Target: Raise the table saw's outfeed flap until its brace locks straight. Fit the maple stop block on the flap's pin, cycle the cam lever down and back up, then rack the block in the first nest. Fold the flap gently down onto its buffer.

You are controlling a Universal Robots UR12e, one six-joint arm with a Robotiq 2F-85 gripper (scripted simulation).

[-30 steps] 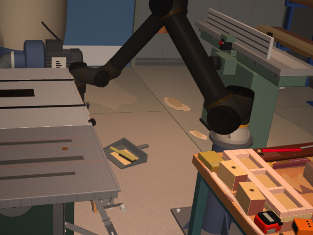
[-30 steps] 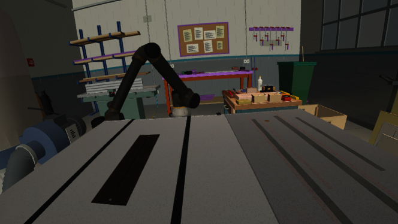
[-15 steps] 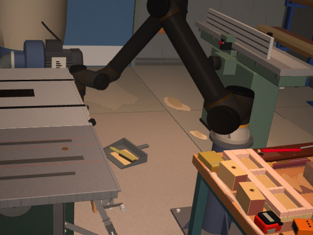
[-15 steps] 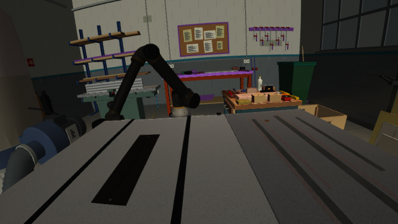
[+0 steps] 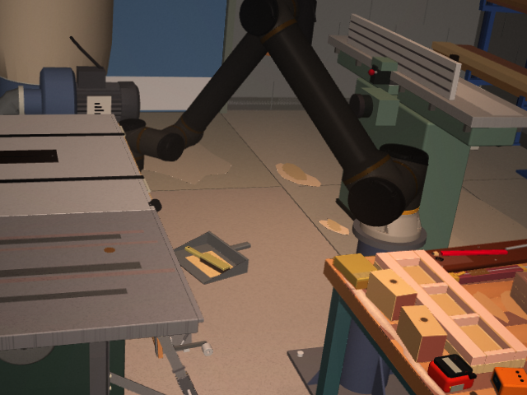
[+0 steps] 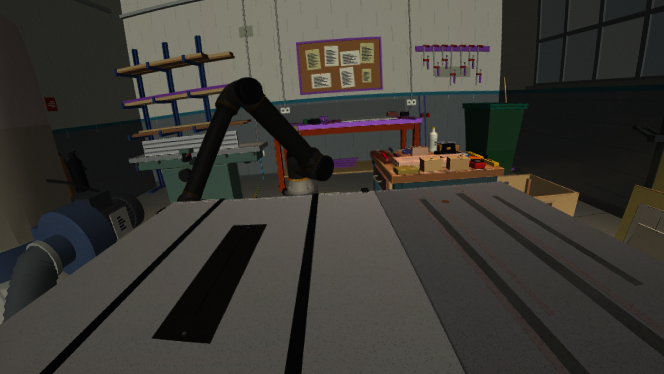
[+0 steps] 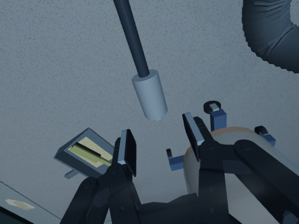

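The outfeed flap (image 5: 81,272) is folded down out of view. In the wrist camera a grey-tipped lever handle (image 7: 150,97) hangs on a dark rod just ahead of my open, empty gripper (image 7: 161,148). My wrist (image 5: 136,140) sits low behind the saw's far edge, so the side cameras hide the fingers. Two maple blocks (image 5: 390,293) (image 5: 421,331) with holes stand on the bench next to the pink nest rack (image 5: 451,306).
Behind the saw stand a dust extractor motor (image 5: 81,91) and a green jointer (image 5: 425,110). A dustpan (image 5: 213,257) lies on the floor between saw and bench. A tape measure (image 5: 451,373) sits at the bench's near edge. The flap's brace (image 5: 179,365) shows below.
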